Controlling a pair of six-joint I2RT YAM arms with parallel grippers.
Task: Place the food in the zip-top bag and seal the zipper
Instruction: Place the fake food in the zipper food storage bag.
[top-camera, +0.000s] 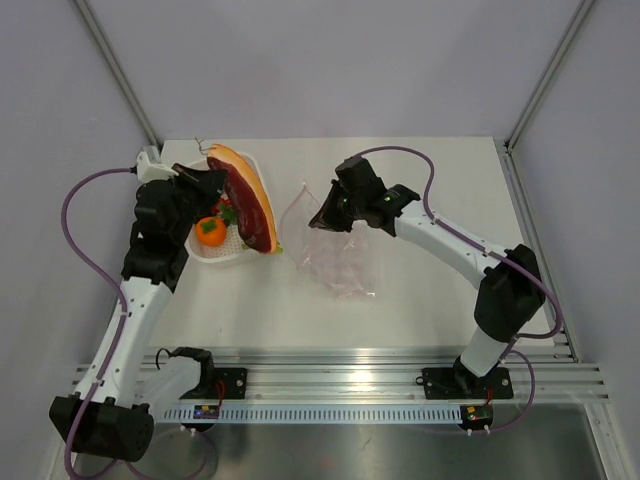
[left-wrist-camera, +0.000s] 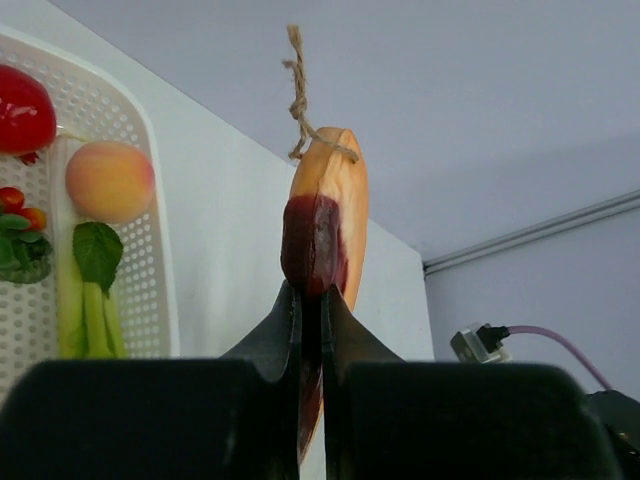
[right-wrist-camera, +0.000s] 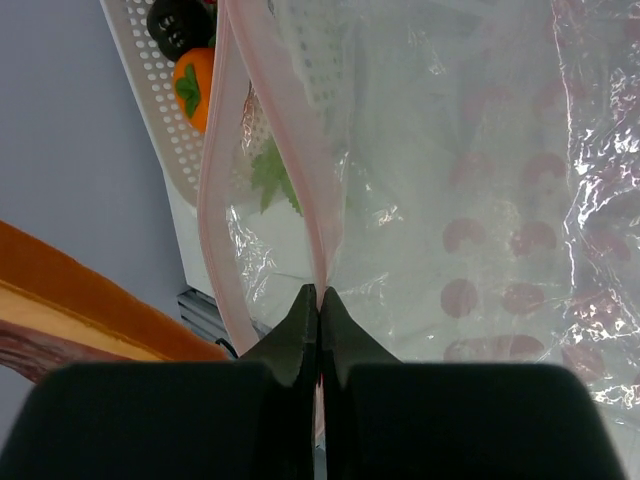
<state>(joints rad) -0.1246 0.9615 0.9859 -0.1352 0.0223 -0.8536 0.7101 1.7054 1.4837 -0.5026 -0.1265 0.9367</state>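
- Pinching only one lip of the zipper (right-wrist-camera: 310, 200), my right hand (right-wrist-camera: 318, 298) is fully closed on the pink strip. If that thin film slips out, I expect the mouth of the zip-top bag (top-camera: 340, 262) to collapse flat onto the table (top-camera: 420, 170).
- My left hand (left-wrist-camera: 310, 298) is clamped on the dark-red edge of a slab of toy food (top-camera: 250, 200), held up over the basket (top-camera: 215, 258) beside the bag. Gripped by one end, it could swing or snag the narrow mouth.
- Bag: I see nothing inside but pink print.
- Basket: white and slotted, holding an orange (top-camera: 210, 231), peach (left-wrist-camera: 110, 180), tomato (left-wrist-camera: 22, 110) and celery stalk (left-wrist-camera: 85, 310).
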